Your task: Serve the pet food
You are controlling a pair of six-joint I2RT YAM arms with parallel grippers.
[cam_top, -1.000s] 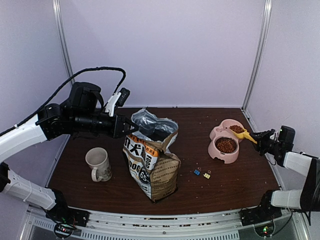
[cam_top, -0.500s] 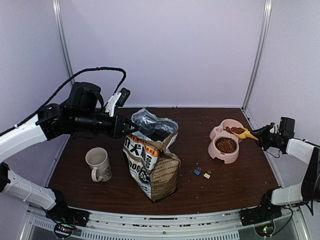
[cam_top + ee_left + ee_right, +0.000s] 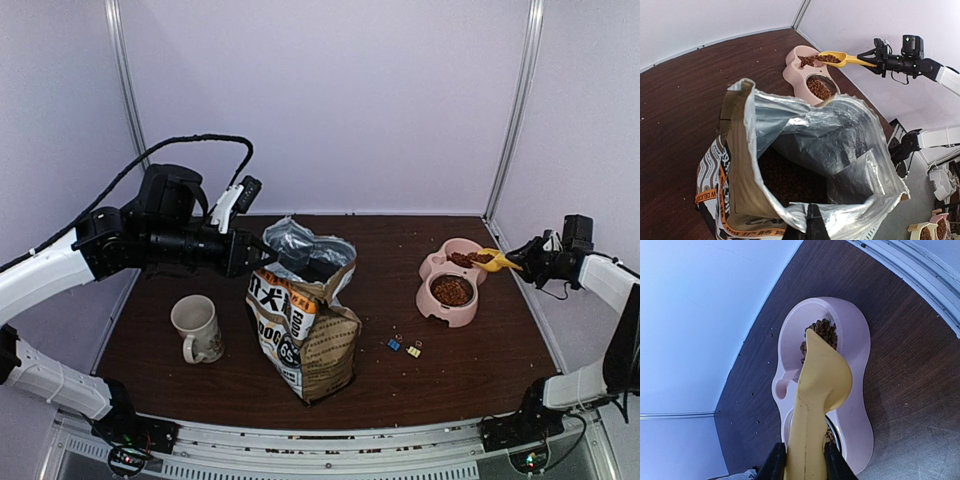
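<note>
High rear view of table [image 3: 480,380], left wrist close over bag [image 3: 805,130], right wrist over bowl [image 3: 860,342], bowl in all 3

Item: two YAM arms, white and black, as we list them.
We record the left arm [image 3: 45,275] and right arm [image 3: 606,278] with glossy white link shells, black joint housings and black bases [image 3: 135,432]; a thick black cable [image 3: 200,137] loops above the left arm; green lamps [image 3: 907,39] glow at the arm bases; the right gripper [image 3: 803,463] has black fingers [image 3: 774,465].
</note>
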